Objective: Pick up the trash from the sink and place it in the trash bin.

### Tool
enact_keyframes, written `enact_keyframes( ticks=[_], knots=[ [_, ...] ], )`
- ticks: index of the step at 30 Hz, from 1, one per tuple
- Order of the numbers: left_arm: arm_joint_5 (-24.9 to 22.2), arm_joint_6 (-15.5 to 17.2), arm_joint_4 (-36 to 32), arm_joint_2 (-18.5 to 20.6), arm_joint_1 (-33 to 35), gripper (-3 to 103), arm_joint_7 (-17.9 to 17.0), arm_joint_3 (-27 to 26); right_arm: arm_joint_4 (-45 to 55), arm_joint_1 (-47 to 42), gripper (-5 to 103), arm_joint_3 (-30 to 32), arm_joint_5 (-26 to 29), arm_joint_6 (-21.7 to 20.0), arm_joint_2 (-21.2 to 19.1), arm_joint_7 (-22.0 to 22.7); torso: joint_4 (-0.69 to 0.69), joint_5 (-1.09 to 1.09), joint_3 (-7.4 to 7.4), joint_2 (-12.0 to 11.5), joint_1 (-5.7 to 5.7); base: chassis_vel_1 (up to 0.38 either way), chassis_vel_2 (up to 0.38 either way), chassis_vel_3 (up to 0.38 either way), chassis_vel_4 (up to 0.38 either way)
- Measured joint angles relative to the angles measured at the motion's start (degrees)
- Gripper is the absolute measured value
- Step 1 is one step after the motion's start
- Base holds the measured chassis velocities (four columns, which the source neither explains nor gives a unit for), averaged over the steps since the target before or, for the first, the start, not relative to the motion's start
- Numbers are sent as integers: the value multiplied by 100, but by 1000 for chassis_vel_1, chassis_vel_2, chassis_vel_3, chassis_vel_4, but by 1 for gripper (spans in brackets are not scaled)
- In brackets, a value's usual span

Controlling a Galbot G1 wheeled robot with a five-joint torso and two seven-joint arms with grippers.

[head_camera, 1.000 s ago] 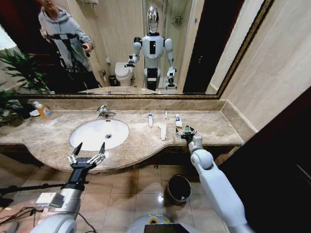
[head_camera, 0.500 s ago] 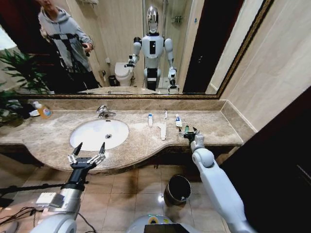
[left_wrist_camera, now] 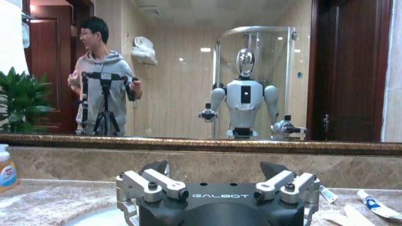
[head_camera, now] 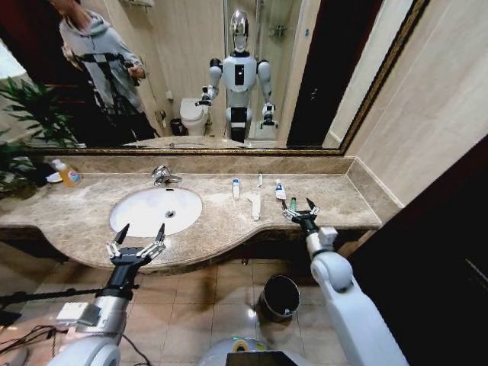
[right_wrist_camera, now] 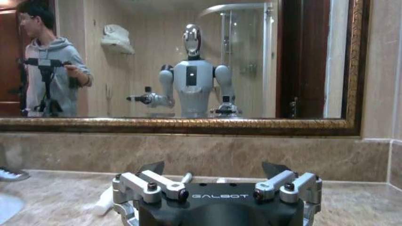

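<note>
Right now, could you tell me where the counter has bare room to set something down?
The marble counter is bare between the soap bottle and the sink, and along its front edge below the flat white packet. The far-right corner is free too. It is crowded around the open right gripper, beside the tubes and green bottle.

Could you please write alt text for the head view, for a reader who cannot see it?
The right claw, open, sits low over the marble counter beside a tiny green bottle, with white tubes and a flat white packet lying nearby. The left claw, open, hovers at the counter's front edge before the white sink. The trash bin stands on the floor below.
</note>
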Motion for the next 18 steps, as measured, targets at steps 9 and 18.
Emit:
enact_keyframes(
  ticks=[9,18],
  knots=[
    [0,0,0,0,0,100,0,0,369,-719,100,49,-31,103,31,-136,0,0,0,0,0,0,0,0,0],
    [0,0,0,0,0,100,0,0,399,-559,100,37,40,-25,-173,-94,0,0,1,0,1,0,0,0,0]
  ],
)
